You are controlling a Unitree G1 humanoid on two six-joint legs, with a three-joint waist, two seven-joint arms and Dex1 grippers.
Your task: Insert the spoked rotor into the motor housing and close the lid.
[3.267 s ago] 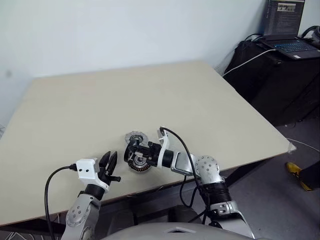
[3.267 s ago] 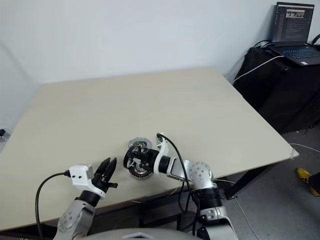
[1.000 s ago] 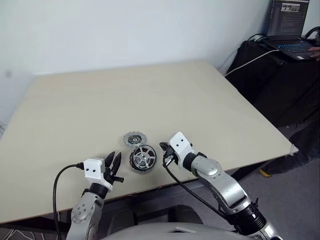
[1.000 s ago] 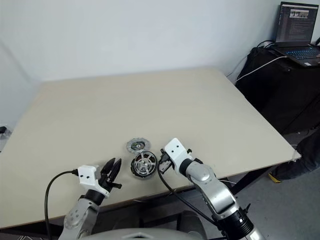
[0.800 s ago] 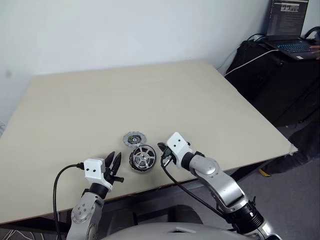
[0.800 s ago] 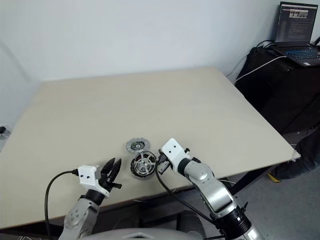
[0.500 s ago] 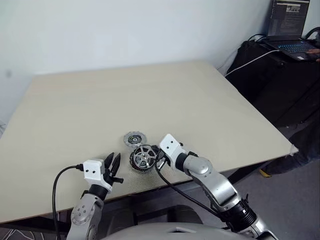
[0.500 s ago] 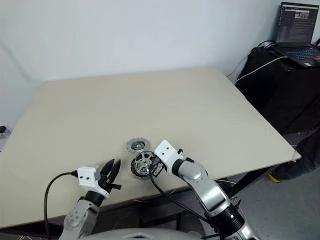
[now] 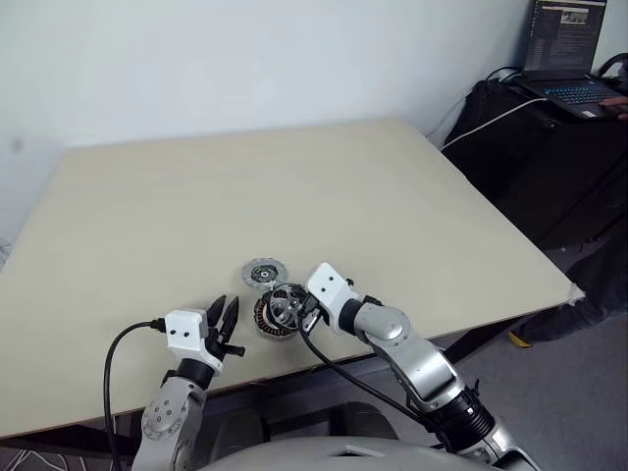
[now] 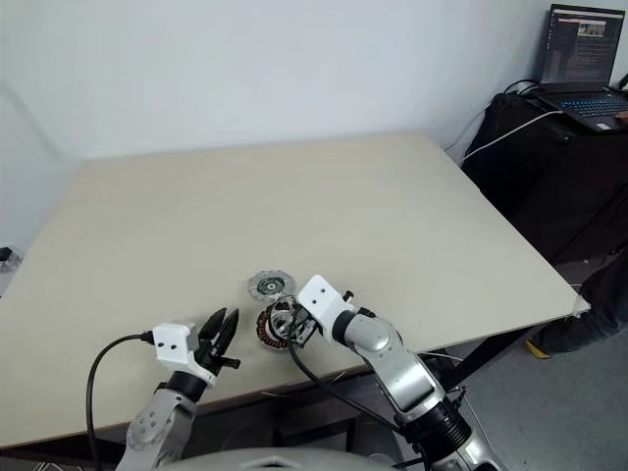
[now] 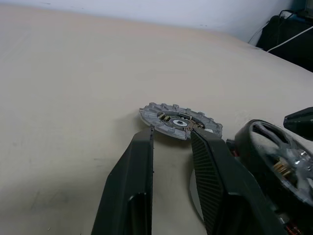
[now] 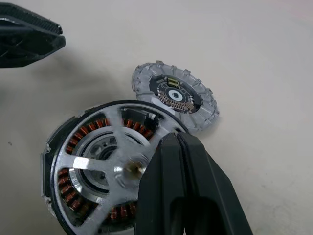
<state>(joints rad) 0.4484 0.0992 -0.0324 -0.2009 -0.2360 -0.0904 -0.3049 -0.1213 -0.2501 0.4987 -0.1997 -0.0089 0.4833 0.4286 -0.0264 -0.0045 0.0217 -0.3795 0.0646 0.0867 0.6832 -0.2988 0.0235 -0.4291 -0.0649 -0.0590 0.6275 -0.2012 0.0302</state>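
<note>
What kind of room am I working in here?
Most likely an office or small lab set up as a test bench. A plain light wooden table stands against a bare white wall, and an open laptop sits on a dark side stand with cables running to it.

One round, dark-rimmed motor housing (image 12: 63, 196) with copper-coloured coil windings stands near the front edge of the pale wooden desk (image 9: 294, 186); one black-rimmed rotor (image 12: 105, 169) with silver spokes is held tilted over it by the right gripper (the coils show between the spokes); one flat, light-grey notched metal lid (image 12: 175, 94) lies just beside it, farther from that edge; one open laptop (image 9: 564, 49) rests on dark furniture past the desk's far right corner.
</note>
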